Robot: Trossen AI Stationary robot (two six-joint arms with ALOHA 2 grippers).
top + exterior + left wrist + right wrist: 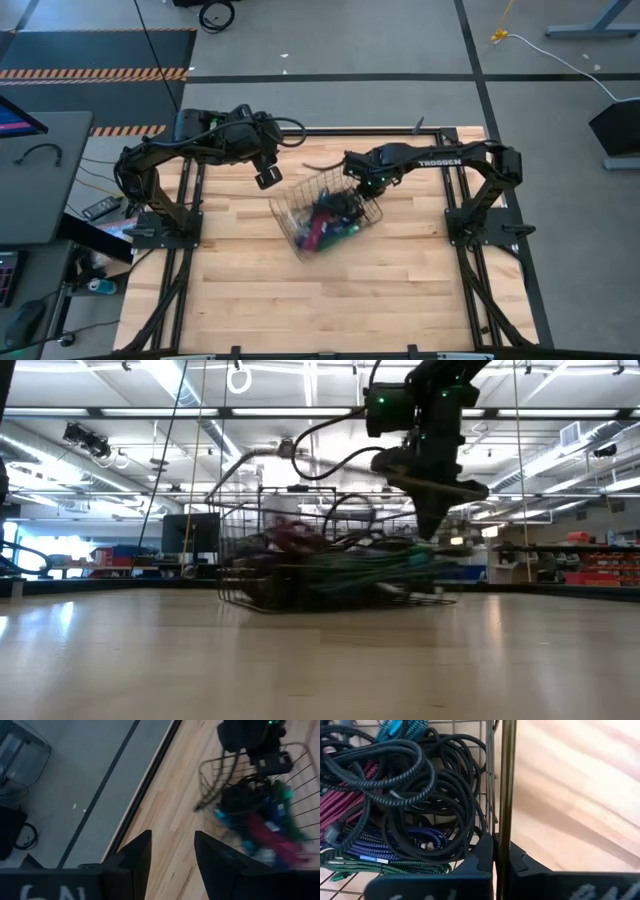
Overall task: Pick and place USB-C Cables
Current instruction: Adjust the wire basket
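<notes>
Right gripper [496, 862] clamped on the basket [292, 218] rim, one finger inside, one outside. Cables [395, 795] piled inside the basket, mid-table. We should move slow and low so nothing spills. Left gripper [267, 176] hovers beside it, fingers apart, empty.

Motion is blurring the wire basket [325, 215] and its USB-C Cables [270, 832]; the right wrist picture's edges are cropping both.
</notes>
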